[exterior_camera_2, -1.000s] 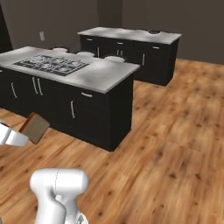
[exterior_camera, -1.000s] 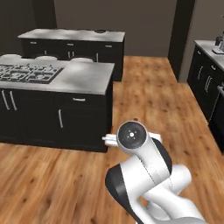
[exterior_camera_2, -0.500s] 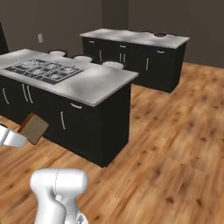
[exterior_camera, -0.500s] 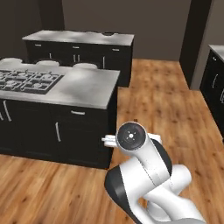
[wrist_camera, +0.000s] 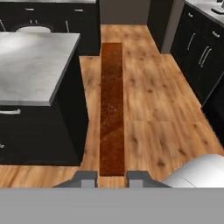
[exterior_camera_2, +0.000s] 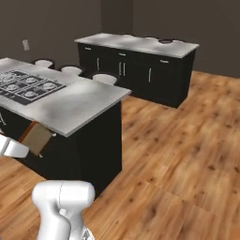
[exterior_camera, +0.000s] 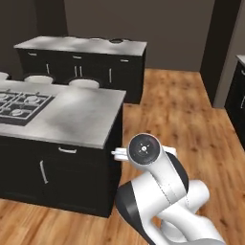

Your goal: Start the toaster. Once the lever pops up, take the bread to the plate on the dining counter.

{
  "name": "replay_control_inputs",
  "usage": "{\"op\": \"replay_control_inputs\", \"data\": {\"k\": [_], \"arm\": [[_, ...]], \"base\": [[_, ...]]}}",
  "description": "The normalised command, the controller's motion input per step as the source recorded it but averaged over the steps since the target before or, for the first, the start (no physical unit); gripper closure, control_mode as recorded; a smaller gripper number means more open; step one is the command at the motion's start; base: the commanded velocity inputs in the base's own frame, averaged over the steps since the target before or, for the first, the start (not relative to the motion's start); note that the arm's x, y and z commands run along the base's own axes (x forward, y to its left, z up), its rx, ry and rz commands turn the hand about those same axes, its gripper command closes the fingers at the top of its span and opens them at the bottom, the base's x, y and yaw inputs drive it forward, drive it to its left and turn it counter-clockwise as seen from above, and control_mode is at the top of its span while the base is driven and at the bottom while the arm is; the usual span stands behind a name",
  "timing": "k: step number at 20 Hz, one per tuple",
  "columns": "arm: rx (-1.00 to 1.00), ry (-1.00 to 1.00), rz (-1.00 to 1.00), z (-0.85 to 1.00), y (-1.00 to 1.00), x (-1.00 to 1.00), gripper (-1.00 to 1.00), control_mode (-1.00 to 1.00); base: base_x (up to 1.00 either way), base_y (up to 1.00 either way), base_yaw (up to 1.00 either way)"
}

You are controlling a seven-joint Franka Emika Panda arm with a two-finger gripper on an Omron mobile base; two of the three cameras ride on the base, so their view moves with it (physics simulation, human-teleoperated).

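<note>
The gripper [wrist_camera: 112,176] pinches the bread [wrist_camera: 112,109] edge-on at six o'clock, beside the cooktop island [exterior_camera: 72,119]; a level, firm grip should suit the drive to the plate.

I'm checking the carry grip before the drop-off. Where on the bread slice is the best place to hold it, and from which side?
By one edge, the gripper pinching across its two flat faces. The bread is thin and flat; the hand view shows it edge-on, running straight out from the fingertips. That is how it is held now, beside the cooktop island.
</note>
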Motion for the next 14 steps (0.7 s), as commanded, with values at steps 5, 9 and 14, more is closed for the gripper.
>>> {"op": "replay_control_inputs", "data": {"k": [5, 9, 14], "arm": [[0.00, 0.00, 0.00, 0.00, 0.00, 0.00, 1.00, 1.00], [0.00, 0.00, 0.00, 0.00, 0.00, 0.00, 1.00, 1.00], [0.00, 0.00, 0.00, 0.00, 0.00, 0.00, 1.00, 1.00]], "base": [[1.00, -0.80, 0.00], [1.00, -0.83, 0.00], [1.00, -0.87, 0.00]]}}
